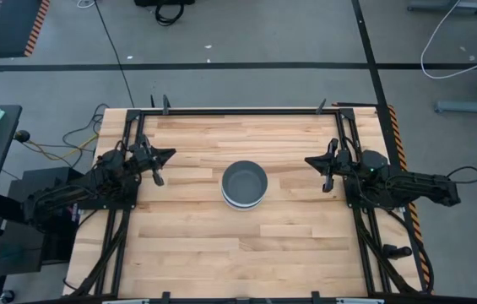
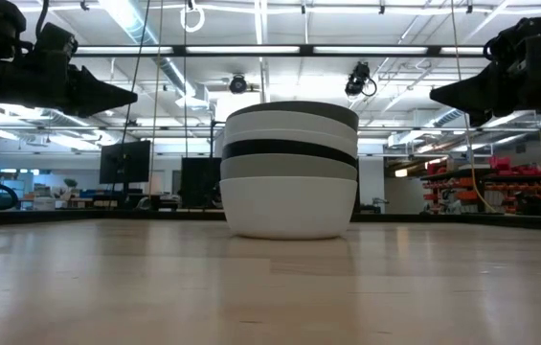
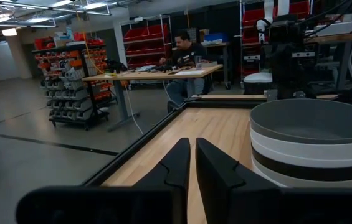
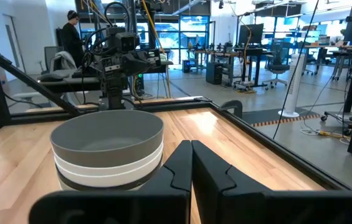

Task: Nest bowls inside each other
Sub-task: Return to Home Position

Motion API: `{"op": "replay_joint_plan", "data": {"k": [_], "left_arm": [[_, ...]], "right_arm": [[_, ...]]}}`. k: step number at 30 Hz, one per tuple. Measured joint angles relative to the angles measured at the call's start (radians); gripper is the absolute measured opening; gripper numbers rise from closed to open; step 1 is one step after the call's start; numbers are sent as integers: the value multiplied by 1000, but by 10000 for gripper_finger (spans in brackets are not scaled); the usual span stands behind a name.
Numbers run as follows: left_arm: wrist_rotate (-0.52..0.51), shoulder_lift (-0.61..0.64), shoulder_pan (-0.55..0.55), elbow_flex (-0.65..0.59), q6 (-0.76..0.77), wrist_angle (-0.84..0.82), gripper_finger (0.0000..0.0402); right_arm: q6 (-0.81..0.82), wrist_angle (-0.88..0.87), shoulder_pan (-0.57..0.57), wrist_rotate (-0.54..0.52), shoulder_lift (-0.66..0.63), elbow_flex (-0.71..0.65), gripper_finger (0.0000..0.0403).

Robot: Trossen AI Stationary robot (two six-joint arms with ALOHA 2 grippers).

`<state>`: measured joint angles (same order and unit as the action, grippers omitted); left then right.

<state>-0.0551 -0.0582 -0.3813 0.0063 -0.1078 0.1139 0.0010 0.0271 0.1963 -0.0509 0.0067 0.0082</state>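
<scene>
The bowls stand nested in one stack (image 1: 244,185) at the table's middle, its lowest white bowl resting on the wood. The low view shows the stack (image 2: 290,169) as a white bowl at the bottom, then grey, black, white and grey rims, with a grey bowl on top. My left gripper (image 1: 164,155) hovers shut above the table's left side, apart from the stack (image 3: 316,142). My right gripper (image 1: 312,160) hovers shut above the right side, also clear of the stack (image 4: 108,150). Both sets of fingertips point toward the stack.
A black metal frame (image 1: 238,111) runs along the table's far edge and both sides. Bare wood lies all around the stack. Beyond the table, a person sits at a desk (image 3: 182,50) and another stands (image 4: 73,37) in the room.
</scene>
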Motion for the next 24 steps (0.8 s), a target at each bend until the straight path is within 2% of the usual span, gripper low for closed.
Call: {"op": "replay_joint_plan", "data": {"k": [6,17,24], "left_arm": [[0,0,0,0,0,0,28],[0,0,0,0,0,0,40],[0,0,0,0,0,0,30]], "right_arm": [[0,0,0,0,0,0,11],[0,0,0,0,0,0,11],[0,0,0,0,0,0,11]]}}
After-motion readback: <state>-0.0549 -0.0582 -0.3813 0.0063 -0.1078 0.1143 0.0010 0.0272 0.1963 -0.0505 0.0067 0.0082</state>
